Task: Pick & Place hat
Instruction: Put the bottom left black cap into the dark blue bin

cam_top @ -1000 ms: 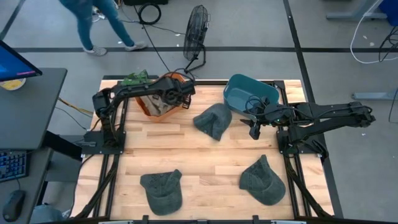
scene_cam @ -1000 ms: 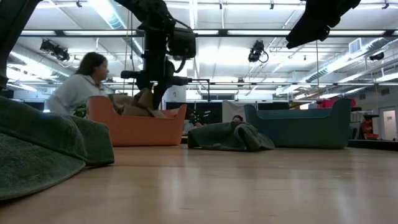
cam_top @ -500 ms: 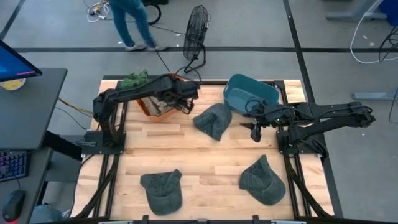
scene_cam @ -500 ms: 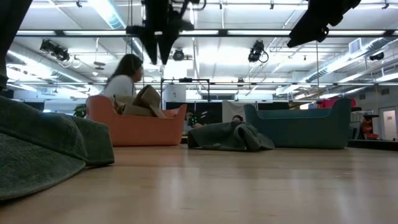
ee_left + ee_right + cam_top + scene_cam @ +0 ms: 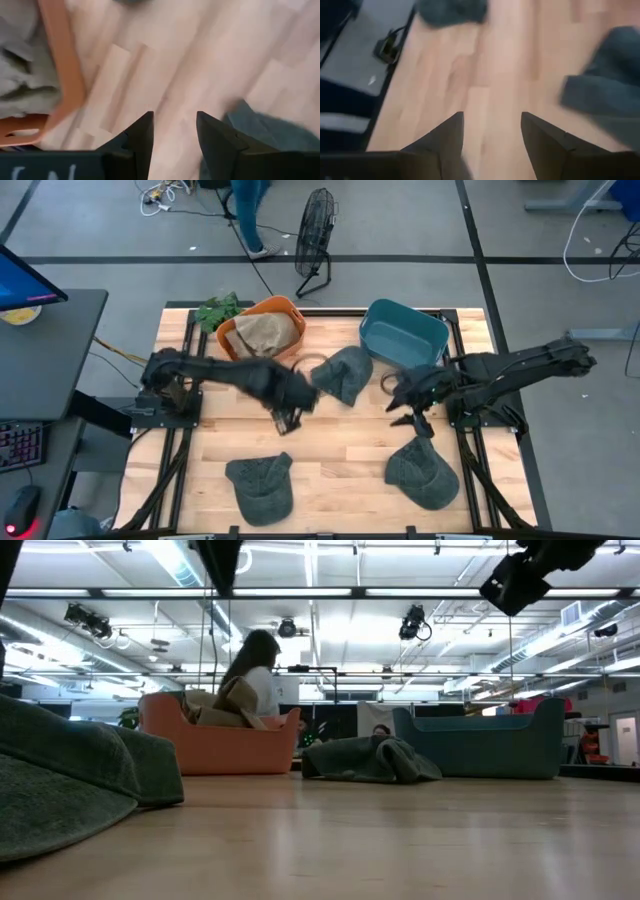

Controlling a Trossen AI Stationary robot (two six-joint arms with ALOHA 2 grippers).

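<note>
Hovering left tool (image 5: pixel 286 416), fingers apart, no legible writing

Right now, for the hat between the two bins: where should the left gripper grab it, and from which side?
Probably the hat's raised, crumpled crown, from straight above. It lies heaped up on the table, its sides showing. The left gripper, open, hangs beside it.

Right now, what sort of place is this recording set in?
Most likely a robotics lab or workshop in an open industrial hall. The wooden table sits on a bare concrete floor, a standing fan beside it, and a person walks past under ceiling strip lights.
</note>
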